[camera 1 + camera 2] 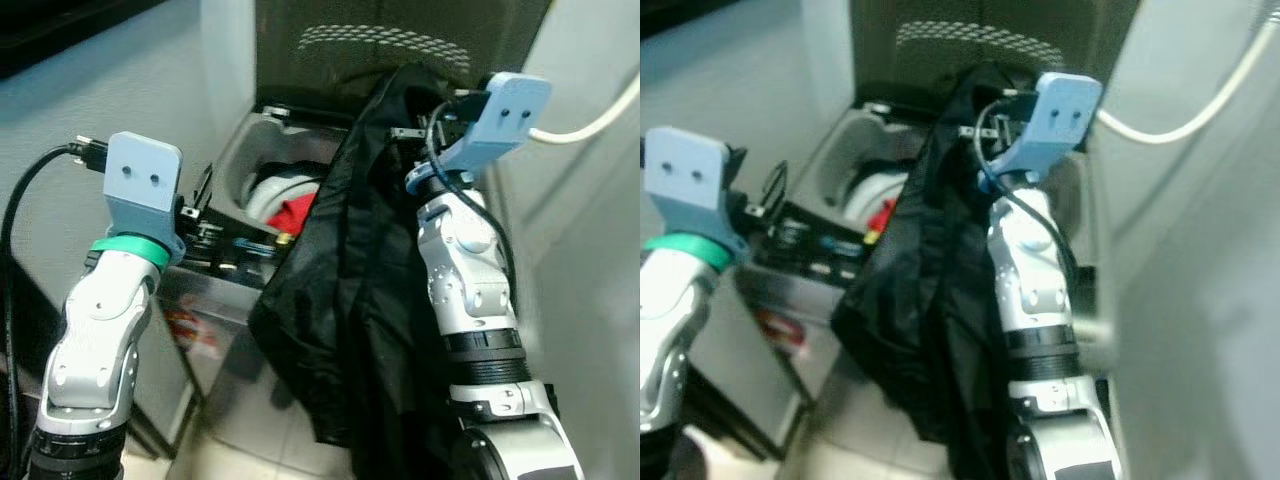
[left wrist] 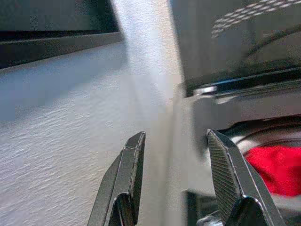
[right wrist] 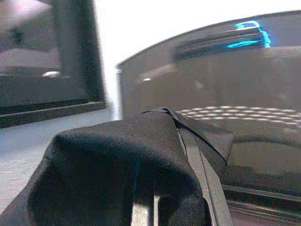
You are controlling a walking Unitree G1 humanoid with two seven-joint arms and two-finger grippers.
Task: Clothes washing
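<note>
A top-loading washing machine (image 1: 240, 170) stands open ahead, its lid (image 1: 390, 45) raised at the back. Red cloth (image 1: 298, 212) lies in the drum beside something white. My right gripper (image 1: 420, 112) is raised over the machine's right side, shut on a large black garment (image 1: 345, 290) that hangs down past the front of the washer toward the floor. In the right wrist view the black garment (image 3: 117, 179) is bunched over the fingers. My left gripper (image 2: 176, 174) stands open at the machine's left rim, nothing between its fingers (image 2: 131, 174), the red cloth (image 2: 270, 167) just beyond.
A grey textured wall (image 1: 120, 80) runs along the left of the washer. A white wall with a white hose (image 1: 590, 120) closes in on the right. The control panel (image 1: 235, 255) faces me, and pale floor tiles (image 1: 250, 440) show below.
</note>
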